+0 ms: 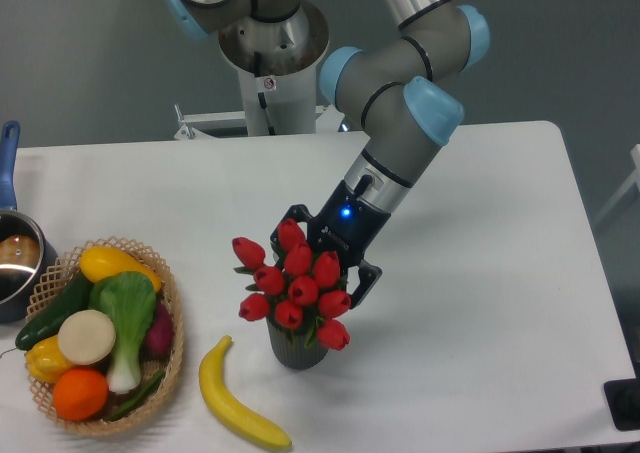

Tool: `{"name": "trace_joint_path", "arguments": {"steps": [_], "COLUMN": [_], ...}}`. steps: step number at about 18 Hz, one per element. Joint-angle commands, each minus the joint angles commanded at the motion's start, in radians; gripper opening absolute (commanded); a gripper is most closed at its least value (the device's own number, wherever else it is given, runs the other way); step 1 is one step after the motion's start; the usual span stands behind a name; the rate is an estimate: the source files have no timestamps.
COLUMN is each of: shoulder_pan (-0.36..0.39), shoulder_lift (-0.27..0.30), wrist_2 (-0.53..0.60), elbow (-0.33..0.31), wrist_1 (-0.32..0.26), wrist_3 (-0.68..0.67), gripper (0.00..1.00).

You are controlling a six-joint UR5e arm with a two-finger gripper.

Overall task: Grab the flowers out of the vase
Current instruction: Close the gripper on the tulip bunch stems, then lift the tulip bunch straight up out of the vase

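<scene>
Claw (328,256) reaches into the flowers (292,283) from behind, fingers spread wide around the bunch, which sits in the vase (295,351) on the bench (480,273). Closing on buds rather than stems could crush them, or tip the vase.

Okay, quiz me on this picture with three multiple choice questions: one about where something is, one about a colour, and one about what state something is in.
1. Where does the banana lie?
A. Inside the basket
B. On the table between the basket and the vase
C. Behind the robot arm

2. What colour are the flowers?
A. Yellow
B. White
C. Red

3. Where are the flowers now?
A. Standing in the vase
B. Lying flat on the table
C. Lifted well above the vase

Answers:
1. B, it rests on the table, right of the basket and just left of the vase.
2. C, every bud is red.
3. A, the bunch sits right on the vase mouth, with the gripper close behind it.
</scene>
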Motion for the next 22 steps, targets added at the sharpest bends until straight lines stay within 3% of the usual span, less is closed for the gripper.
{"name": "trace_joint_path", "arguments": {"steps": [2, 6, 22], "shoulder_pan": [0.000, 0.000, 0.037], "shoulder_lift": [0.000, 0.002, 0.035], "wrist_2": [0.000, -0.003, -0.104], "elbow": [-0.003, -0.005, 0.008], "wrist_1": [0.000, 0.000, -0.002], "wrist_3": [0.000, -0.006, -0.083], "gripper": [0.42, 0.32, 0.32]}}
